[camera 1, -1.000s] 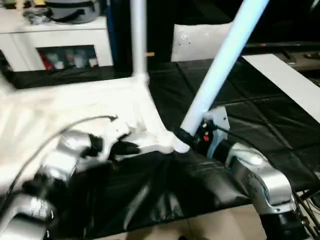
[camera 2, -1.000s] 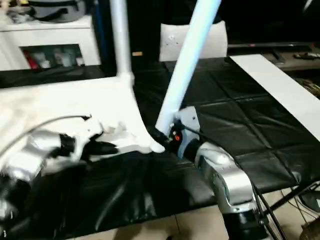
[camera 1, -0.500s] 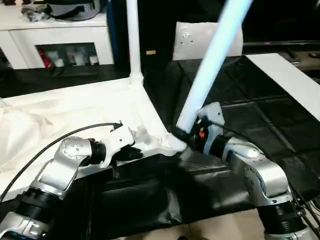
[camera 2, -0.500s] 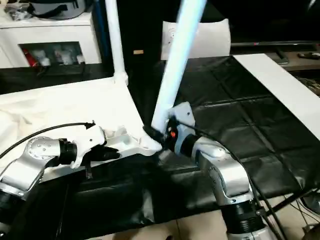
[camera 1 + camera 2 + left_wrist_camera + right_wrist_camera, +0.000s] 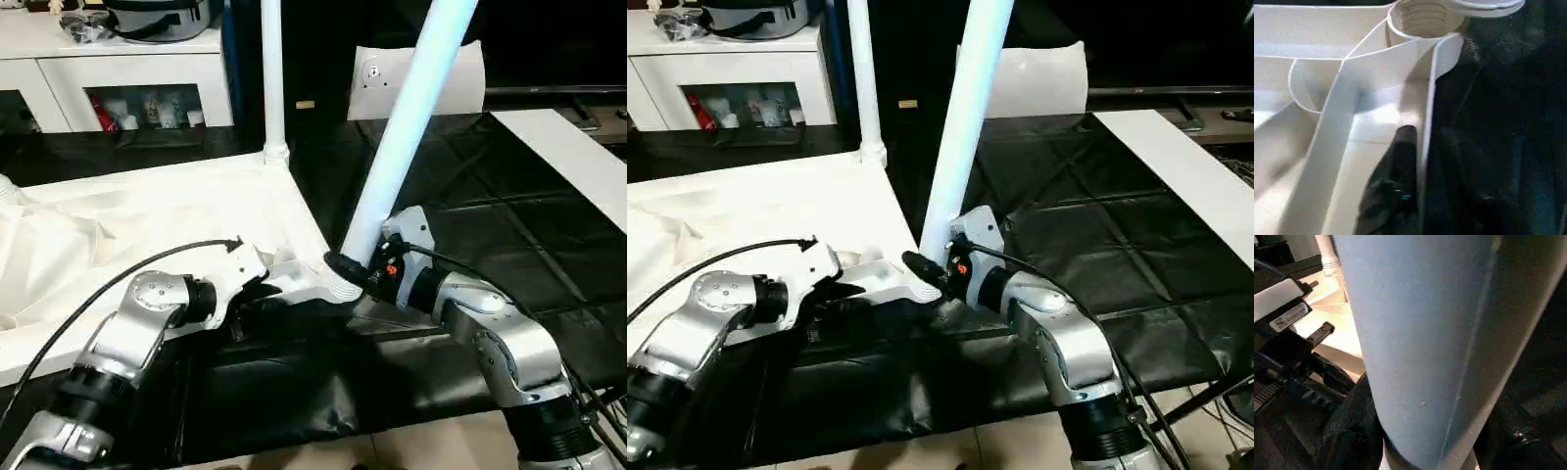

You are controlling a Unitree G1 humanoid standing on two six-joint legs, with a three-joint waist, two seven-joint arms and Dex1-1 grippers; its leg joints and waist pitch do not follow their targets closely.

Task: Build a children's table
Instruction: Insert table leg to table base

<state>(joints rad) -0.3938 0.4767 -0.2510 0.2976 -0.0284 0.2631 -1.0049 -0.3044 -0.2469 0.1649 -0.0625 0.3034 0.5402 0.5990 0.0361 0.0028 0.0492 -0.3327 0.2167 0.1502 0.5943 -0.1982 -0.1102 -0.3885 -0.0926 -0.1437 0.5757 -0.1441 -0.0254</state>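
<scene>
Spreading wide under everything, a black-covered work surface (image 5: 509,235), with a white cabinet (image 5: 127,73) standing behind it and a white board (image 5: 568,162) lying along its far right. Lying upside down on that black cover, the white table top (image 5: 147,225), ribbed underside facing up. Pinching the near rim wall of the top, the left gripper (image 5: 1422,161): one black finger (image 5: 1403,156) inside the rim, the other outside, jaws nearly closed on the thin wall. Sitting just beyond those fingers, the near corner socket (image 5: 1422,19). Clamping the base of a long tapered leg (image 5: 411,127) right at that socket, the right gripper (image 5: 353,269), fingers wrapped around it, the leg leaning up and away. Standing upright at the far corner, behind both grippers, another leg (image 5: 272,69).
</scene>
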